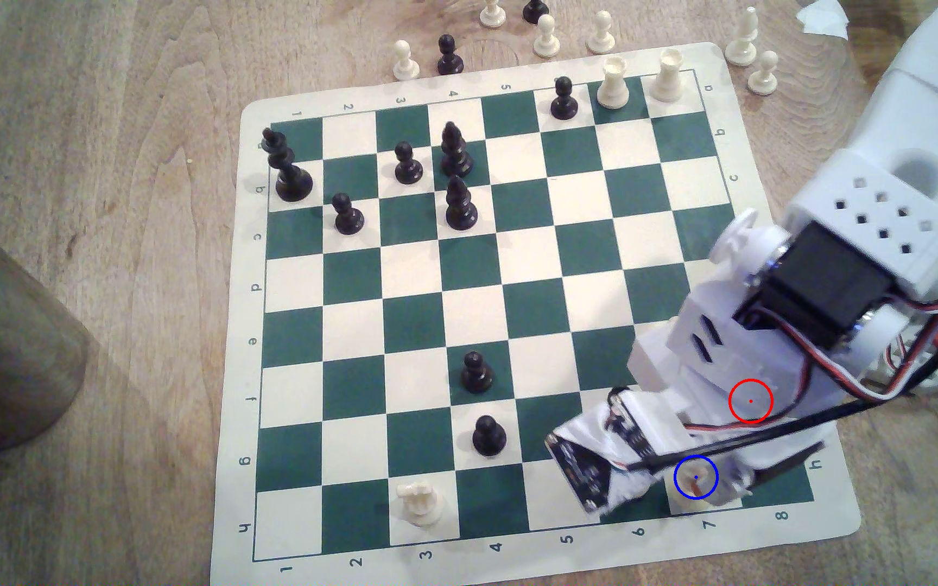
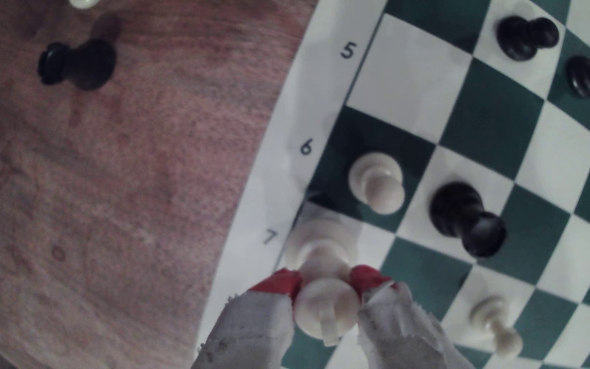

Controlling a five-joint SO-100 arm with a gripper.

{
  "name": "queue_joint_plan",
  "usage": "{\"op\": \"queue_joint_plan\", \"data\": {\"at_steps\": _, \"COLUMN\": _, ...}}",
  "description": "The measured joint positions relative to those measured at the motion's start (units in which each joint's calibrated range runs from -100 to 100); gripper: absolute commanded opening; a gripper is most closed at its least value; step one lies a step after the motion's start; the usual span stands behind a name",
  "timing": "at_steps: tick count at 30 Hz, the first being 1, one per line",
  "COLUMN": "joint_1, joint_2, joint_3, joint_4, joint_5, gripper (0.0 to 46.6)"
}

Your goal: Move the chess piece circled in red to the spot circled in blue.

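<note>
- Two red-tipped fingers (image 2: pixel 279 282) of the gripper (image 2: pixel 325 284) close around the piece (image 2: pixel 325 308), touching both sides.
- Piece's base sits on the blue spot (image 1: pixel 684 504), file 7, board (image 1: pixel 512 293) edge.
- Advice: confirm base flat, open slowly, lift straight; pawn (image 2: pixel 378 184) near.

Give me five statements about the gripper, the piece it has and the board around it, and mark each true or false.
1. The gripper has its red-tipped fingers on either side of a cream chess piece. True.
2. That piece's base sits on the edge square beside the printed 7. True.
3. The held piece is black. False: it is cream.
4. A cream pawn stands on the green square next to it. True.
5. In the exterior view the blue ring lies at the board's far corner. False: it is at the near edge.
</note>
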Motion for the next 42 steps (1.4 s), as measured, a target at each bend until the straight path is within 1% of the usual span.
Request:
{"op": "queue_joint_plan", "data": {"at_steps": 4, "joint_1": -0.1, "joint_2": 0.0, "joint_3": 1.2, "joint_4": -0.2, "joint_5": 0.3, "gripper": 1.0}}
{"op": "queue_joint_plan", "data": {"at_steps": 7, "joint_1": 0.9, "joint_2": 0.0, "joint_3": 2.1, "joint_4": -0.2, "joint_5": 0.7, "gripper": 1.0}}
{"op": "queue_joint_plan", "data": {"at_steps": 15, "joint_1": 1.0, "joint_2": 0.0, "joint_3": 4.0, "joint_4": -0.2, "joint_5": 0.7, "gripper": 1.1}}
{"op": "queue_joint_plan", "data": {"at_steps": 32, "joint_1": 1.0, "joint_2": 0.0, "joint_3": 4.1, "joint_4": -1.8, "joint_5": 0.7, "gripper": 1.5}}
{"op": "queue_joint_plan", "data": {"at_steps": 35, "joint_1": 1.0, "joint_2": 0.0, "joint_3": 4.1, "joint_4": -1.8, "joint_5": 0.7, "gripper": 5.3}}
{"op": "queue_joint_plan", "data": {"at_steps": 36, "joint_1": 1.0, "joint_2": 0.0, "joint_3": 4.1, "joint_4": -1.8, "joint_5": 0.7, "gripper": 8.5}}
{"op": "queue_joint_plan", "data": {"at_steps": 38, "joint_1": 1.0, "joint_2": 0.0, "joint_3": 4.1, "joint_4": -1.8, "joint_5": 0.7, "gripper": 11.8}}
{"op": "queue_joint_plan", "data": {"at_steps": 40, "joint_1": 1.3, "joint_2": -0.1, "joint_3": 4.5, "joint_4": -1.8, "joint_5": 0.7, "gripper": 14.3}}
{"op": "queue_joint_plan", "data": {"at_steps": 42, "joint_1": 1.8, "joint_2": -0.6, "joint_3": 5.2, "joint_4": -1.8, "joint_5": 0.7, "gripper": 15.5}}
